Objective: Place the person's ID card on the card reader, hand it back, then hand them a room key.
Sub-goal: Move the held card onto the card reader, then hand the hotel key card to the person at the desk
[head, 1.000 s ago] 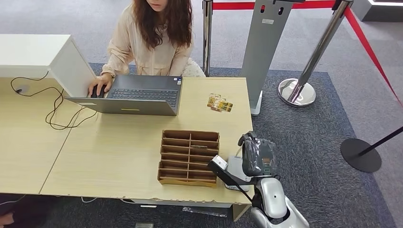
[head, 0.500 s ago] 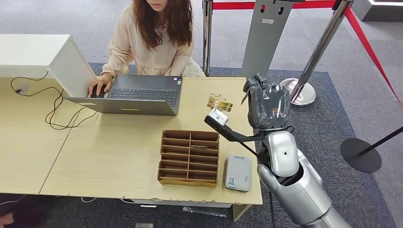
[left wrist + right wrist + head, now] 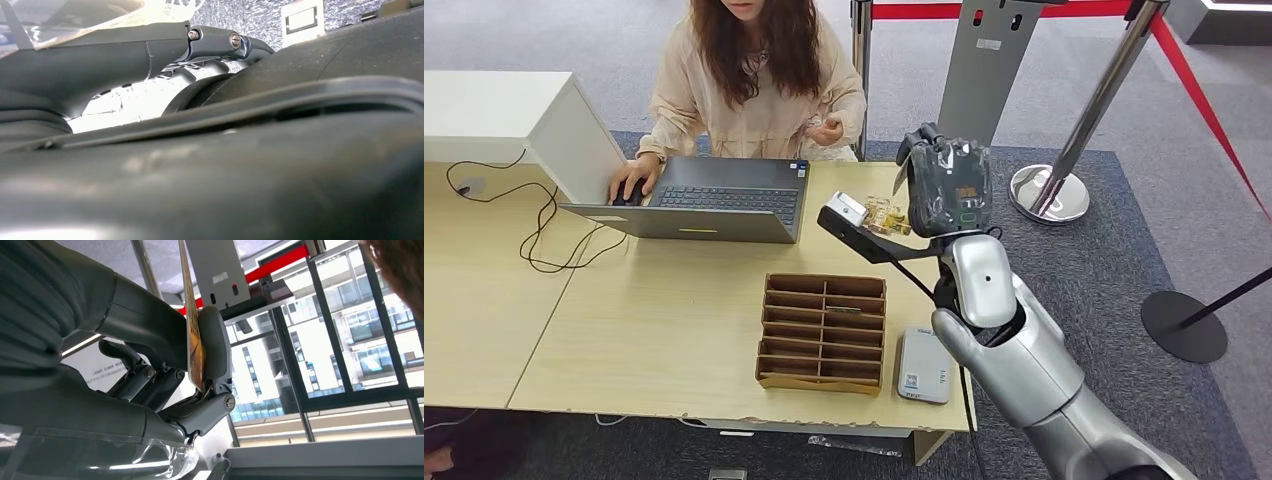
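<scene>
My right hand [image 3: 944, 185] is raised above the far right part of the desk, its palm side turned toward the person [image 3: 759, 80]. In the right wrist view my right hand [image 3: 150, 340] pinches the ID card [image 3: 192, 340] upright between thumb and a finger. The person's free hand [image 3: 827, 128] is lifted near their chest, apart from mine. The grey card reader [image 3: 923, 365] lies bare at the desk's near right corner. Gold room keys [image 3: 886, 216] lie on the desk below my hand. My left hand [image 3: 150, 45] shows as dark fingers, its pose unclear.
A brown wooden organiser [image 3: 822, 330] sits left of the reader. The person holds a mouse beside a laptop [image 3: 714, 200] with one hand. A white box [image 3: 514, 115] and cables are at far left. A grey kiosk stand [image 3: 984, 80] and stanchion base [image 3: 1049, 195] stand beyond the desk [image 3: 674, 300].
My right hand rose from the card reader with the card and moved forward and left toward the person. The person lifted one hand near their chest.
</scene>
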